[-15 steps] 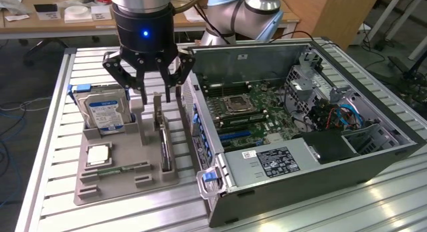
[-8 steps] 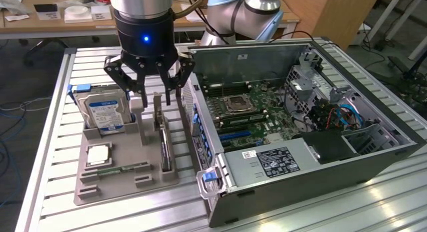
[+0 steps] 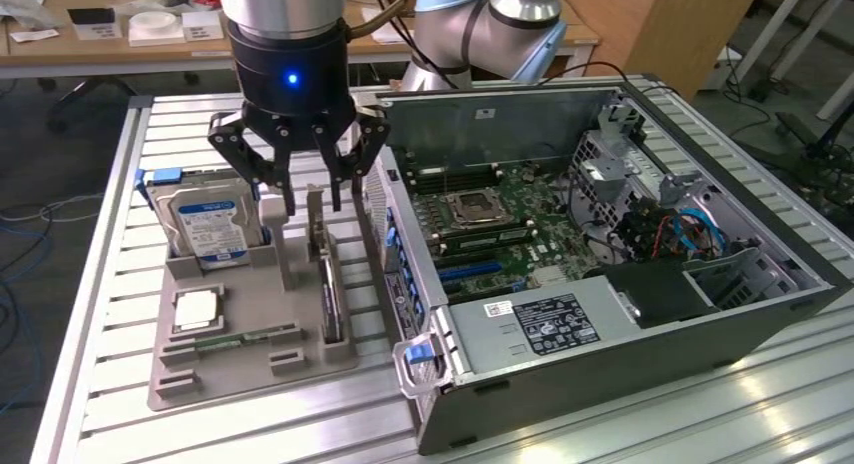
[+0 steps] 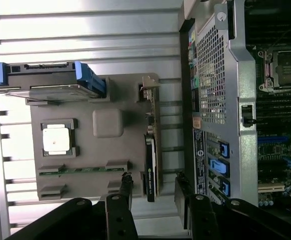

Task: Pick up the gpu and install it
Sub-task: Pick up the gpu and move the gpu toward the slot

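Spread end effector (image 4: 153, 181) hangs above gpu (image 4: 150, 167), between hard drive (image 3: 207, 224) and case (image 3: 627, 114).

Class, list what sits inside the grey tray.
The tray holds a hard drive and the gpu on edge, a processor and a memory stick; slots hide both standing parts' bottoms.

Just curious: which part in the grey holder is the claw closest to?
The gpu, the thin dark card standing on edge beside the computer case.
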